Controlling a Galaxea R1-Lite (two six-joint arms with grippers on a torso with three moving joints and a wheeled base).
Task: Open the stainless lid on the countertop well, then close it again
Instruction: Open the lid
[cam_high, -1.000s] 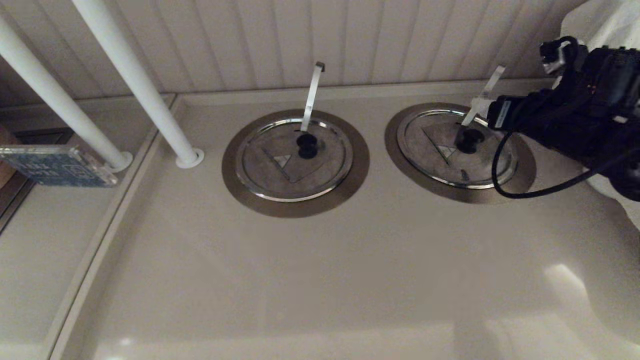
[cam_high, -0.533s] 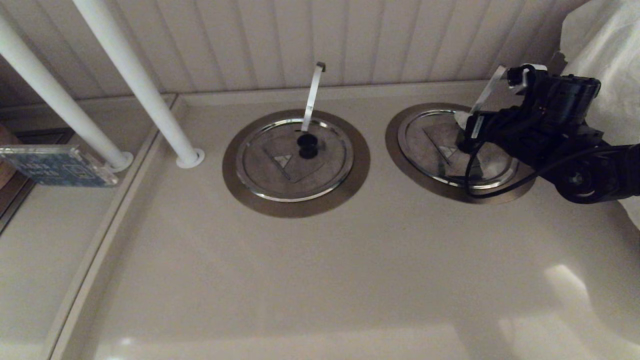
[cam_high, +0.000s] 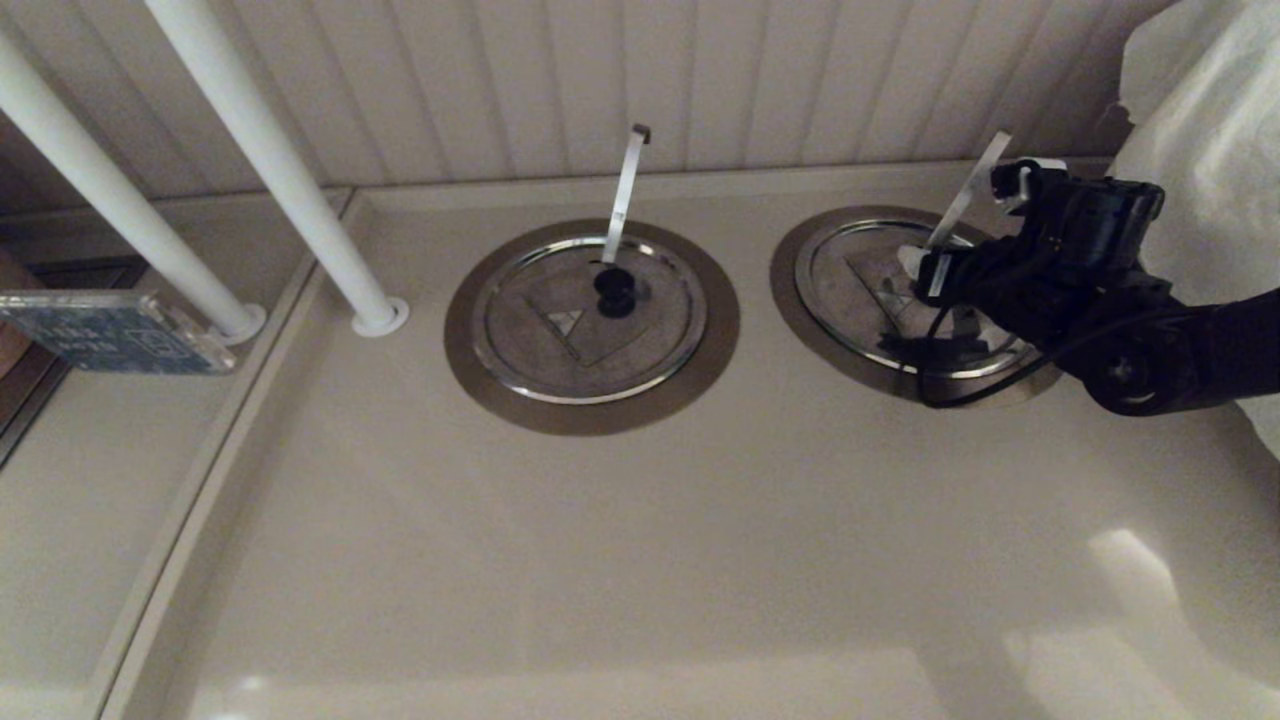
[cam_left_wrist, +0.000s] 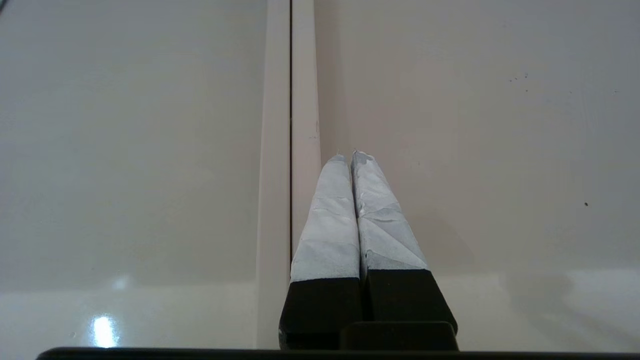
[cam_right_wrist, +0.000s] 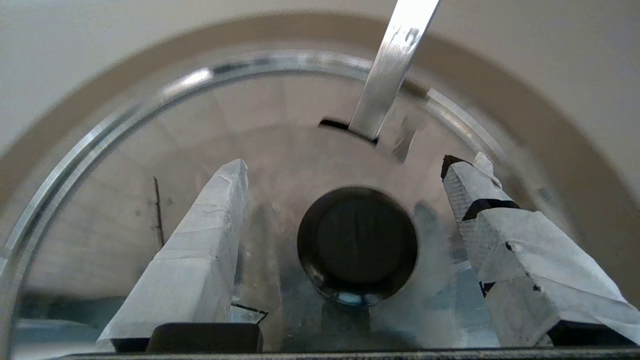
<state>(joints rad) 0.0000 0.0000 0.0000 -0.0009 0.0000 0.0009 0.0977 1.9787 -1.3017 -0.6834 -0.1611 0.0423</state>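
The stainless lid (cam_high: 860, 285) lies flat in the right-hand countertop well, inside the brushed collar (cam_high: 790, 275). Its straight-tipped handle (cam_high: 968, 198) leans out through the slot. My right gripper (cam_high: 935, 285) hangs low over the lid's middle and hides the knob in the head view. In the right wrist view the gripper (cam_right_wrist: 345, 165) is open, with one taped finger (cam_right_wrist: 200, 250) on each side of the black knob (cam_right_wrist: 357, 245), neither touching it. The handle (cam_right_wrist: 395, 55) rises just beyond the knob. My left gripper (cam_left_wrist: 350, 156) is shut on nothing, over a counter seam.
The twin lid (cam_high: 560, 330) with the hook-tipped handle (cam_high: 626, 185) sits to the left. Two white poles (cam_high: 270, 160) slant down to the counter's back left. A blue box (cam_high: 110, 335) lies at the far left. White cloth (cam_high: 1200, 100) hangs behind the right arm.
My right gripper has come in from the right and dropped over the lid, and its open fingers now straddle the knob. The lid has stayed flat.
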